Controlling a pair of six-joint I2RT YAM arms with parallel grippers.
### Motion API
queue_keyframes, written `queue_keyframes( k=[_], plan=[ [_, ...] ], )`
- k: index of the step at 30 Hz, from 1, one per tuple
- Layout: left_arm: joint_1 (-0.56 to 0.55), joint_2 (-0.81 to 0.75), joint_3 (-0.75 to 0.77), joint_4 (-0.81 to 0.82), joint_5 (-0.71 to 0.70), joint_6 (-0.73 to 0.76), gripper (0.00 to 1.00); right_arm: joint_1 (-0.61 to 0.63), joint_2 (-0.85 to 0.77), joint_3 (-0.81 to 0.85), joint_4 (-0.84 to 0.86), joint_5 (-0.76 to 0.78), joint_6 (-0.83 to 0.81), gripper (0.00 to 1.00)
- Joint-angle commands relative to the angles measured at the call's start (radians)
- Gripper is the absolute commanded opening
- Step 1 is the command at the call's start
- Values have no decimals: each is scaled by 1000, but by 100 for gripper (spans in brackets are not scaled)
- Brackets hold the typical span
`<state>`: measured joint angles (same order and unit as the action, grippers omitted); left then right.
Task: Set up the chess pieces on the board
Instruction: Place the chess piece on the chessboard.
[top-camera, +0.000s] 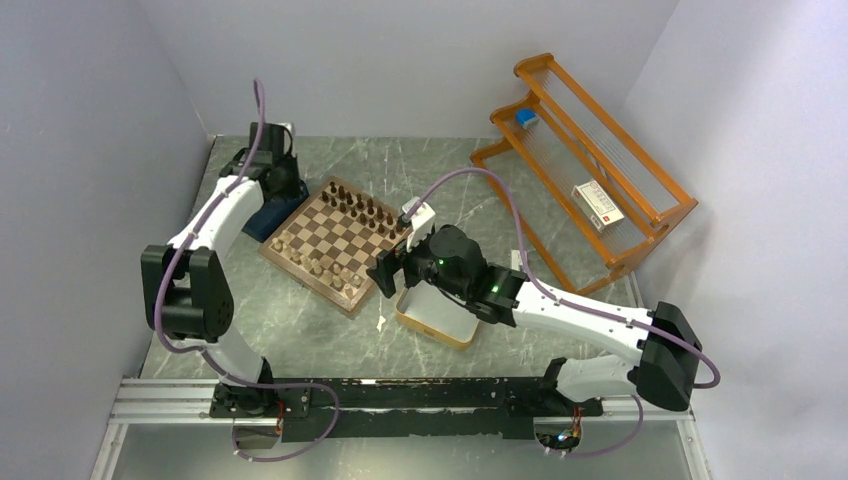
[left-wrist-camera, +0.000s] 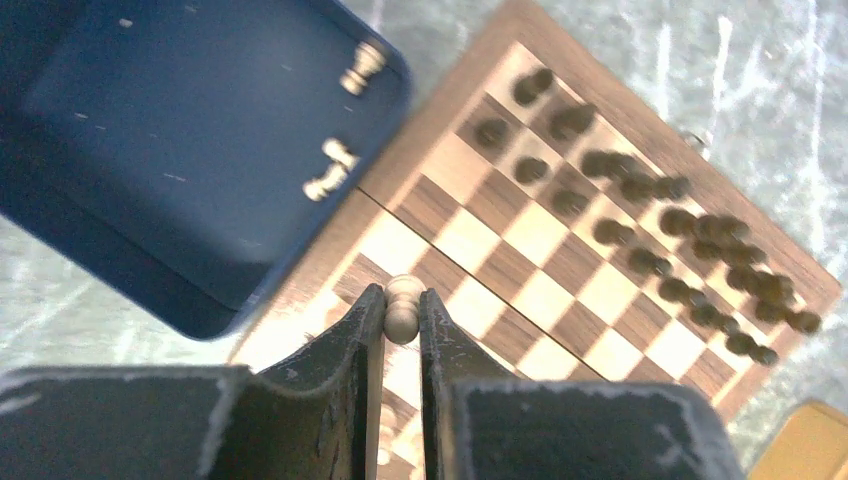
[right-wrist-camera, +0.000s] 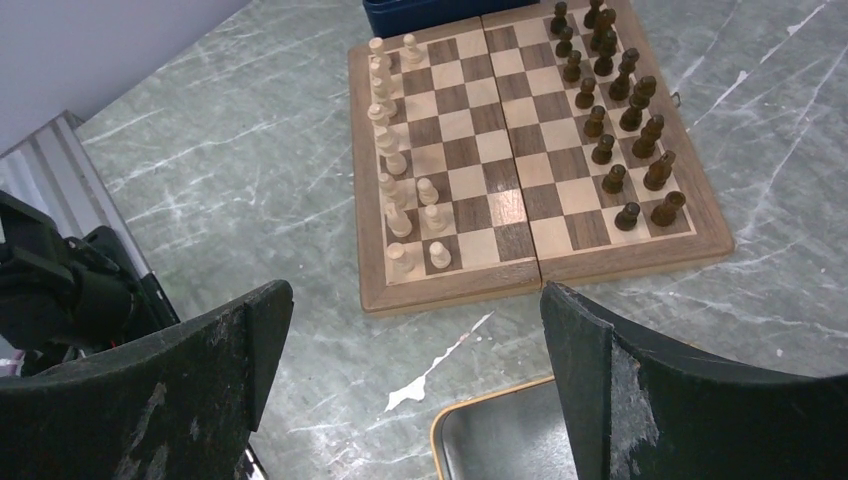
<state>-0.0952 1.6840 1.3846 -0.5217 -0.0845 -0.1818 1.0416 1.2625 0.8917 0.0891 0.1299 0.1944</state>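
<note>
Top external view: shows the board (top-camera: 306, 281) set cornerwise on the grey marbled table (top-camera: 300, 340), with the navy tray (top-camera: 262, 222) just beside one side of it, the silver gold-rimmed tin (top-camera: 432, 331) near the opposite side, and an orange rack (top-camera: 590, 150) well apart from the board, beyond the tin. Left wrist view: shows the left gripper (left-wrist-camera: 401, 298) clenched on a pale round-headed piece (left-wrist-camera: 403, 314), pinched between both fingers (left-wrist-camera: 365, 340) over the board's edge squares nearest the tray; the piece is clear of the board. Also shows three loose pale pieces (left-wrist-camera: 362, 65) lying on the tray floor, close to the wall that faces the board. Right wrist view: shows the right gripper (right-wrist-camera: 415, 295) released, jaws spread wide with nothing between them, hanging above the strip of table between the tin and the board's rim. Shows the dark pieces (right-wrist-camera: 620, 110) standing upright in two rows along one edge of the board, and the pale pieces (right-wrist-camera: 395, 180) along the opposite edge, with the outer row lined up and the inner row only partly filled. Leaves the middle squares of the board bare of pieces.
</note>
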Motion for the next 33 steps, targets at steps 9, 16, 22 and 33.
queue_keyframes(
  k=[9, 16, 22, 33],
  plan=[
    [-83, -104, -229, 136, 10, -70, 14, -3, -18, -2, 20, -46, 10, 100],
    [-83, -113, -283, 155, -50, -88, 15, -3, -29, -18, 29, -47, 7, 100],
    [-74, -69, -250, 104, -152, -87, 15, -3, -31, -13, 33, -46, 2, 100],
    [-45, -51, -304, 106, -142, -108, 17, -3, -16, -18, 42, -62, 4, 100]
  ],
)
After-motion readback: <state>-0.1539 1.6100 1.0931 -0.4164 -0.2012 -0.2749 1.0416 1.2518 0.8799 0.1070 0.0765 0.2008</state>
